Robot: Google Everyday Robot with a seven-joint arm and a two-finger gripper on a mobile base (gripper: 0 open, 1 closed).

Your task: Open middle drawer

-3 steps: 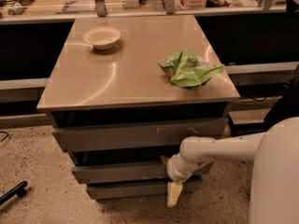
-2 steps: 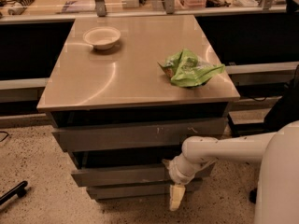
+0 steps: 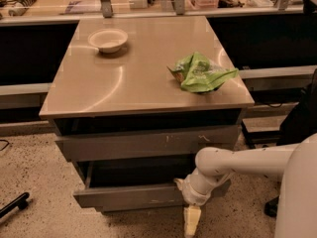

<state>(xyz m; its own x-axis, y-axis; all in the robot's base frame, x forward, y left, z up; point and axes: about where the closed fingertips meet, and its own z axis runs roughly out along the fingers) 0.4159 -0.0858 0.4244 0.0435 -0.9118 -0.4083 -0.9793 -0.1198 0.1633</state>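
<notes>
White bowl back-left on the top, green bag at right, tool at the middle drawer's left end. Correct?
No: the camera view shows the tool near the right end of the plain grey middle drawer front, not the left. The round white bowl back-left and crumpled green bag at right stand.

Hand (image 3: 191, 227) before right end of middle drawer (image 3: 129, 196)
</notes>
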